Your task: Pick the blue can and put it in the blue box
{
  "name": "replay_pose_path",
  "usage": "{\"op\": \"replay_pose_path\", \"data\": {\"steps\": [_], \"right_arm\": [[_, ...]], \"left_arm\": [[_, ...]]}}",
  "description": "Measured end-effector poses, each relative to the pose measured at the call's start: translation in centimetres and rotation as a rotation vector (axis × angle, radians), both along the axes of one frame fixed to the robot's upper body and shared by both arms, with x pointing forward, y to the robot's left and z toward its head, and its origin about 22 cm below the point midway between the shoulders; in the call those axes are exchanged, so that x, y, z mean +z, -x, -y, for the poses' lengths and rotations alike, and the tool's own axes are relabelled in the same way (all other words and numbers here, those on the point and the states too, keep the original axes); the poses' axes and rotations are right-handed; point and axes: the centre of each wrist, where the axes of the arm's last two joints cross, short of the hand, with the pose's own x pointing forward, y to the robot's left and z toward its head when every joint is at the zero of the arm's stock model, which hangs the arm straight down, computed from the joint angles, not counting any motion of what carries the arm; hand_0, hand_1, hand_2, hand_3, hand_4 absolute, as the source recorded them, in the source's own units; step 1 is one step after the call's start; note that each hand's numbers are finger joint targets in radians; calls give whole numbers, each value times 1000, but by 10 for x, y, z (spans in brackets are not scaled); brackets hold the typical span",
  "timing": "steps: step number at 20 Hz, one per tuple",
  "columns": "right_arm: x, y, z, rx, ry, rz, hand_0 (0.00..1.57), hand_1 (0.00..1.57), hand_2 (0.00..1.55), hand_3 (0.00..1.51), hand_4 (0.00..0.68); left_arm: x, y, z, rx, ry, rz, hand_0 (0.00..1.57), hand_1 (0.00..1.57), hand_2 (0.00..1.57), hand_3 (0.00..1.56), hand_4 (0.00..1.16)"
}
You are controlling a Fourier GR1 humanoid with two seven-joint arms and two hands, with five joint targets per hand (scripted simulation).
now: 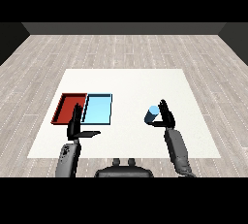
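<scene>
Head view shows the right hand (166,115) open beside the blue can (151,115), tilted on the white table (131,85), well apart at three o'clock from the blue tray (98,121); the left hand (77,125) rests open at six o'clock of the red tray (62,104)

Blue can (151,115): a small blue cylinder with a lighter blue end face, tilted so that end faces up and toward the right; it sits right of the trays, touching the right hand.
Blue box (98,109): a shallow light blue tray with a darker rim, lying flat on the white table, its left edge against the red tray, well apart from the can.
</scene>
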Motion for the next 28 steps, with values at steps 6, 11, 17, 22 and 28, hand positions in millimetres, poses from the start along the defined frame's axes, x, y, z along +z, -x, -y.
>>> {"op": "replay_pose_path", "data": {"steps": [6,11,17,22,28], "right_arm": [[-11,-9,-12,-4,-35,-33,0,0,0,0,0],[-14,-14,-11,-8,-45,-51,0,0,0,0,0],[-15,-17,-15,-4,-70,-60,0,0,0,0,0],[-17,-26,-19,7,-94,-67,0,0,0,0,0],[-18,-26,-28,2,-74,-76,0,0,0,0,0]], "left_arm": [[5,-6,-2,3,-11,1,0,0,0,0,0],[7,1,0,11,-15,9,0,0,0,0,0],[8,-6,-4,13,-18,16,0,0,0,0,0],[7,-7,0,16,-11,19,0,0,0,0,0],[8,-8,-1,7,-7,22,0,0,0,0,0]]}}
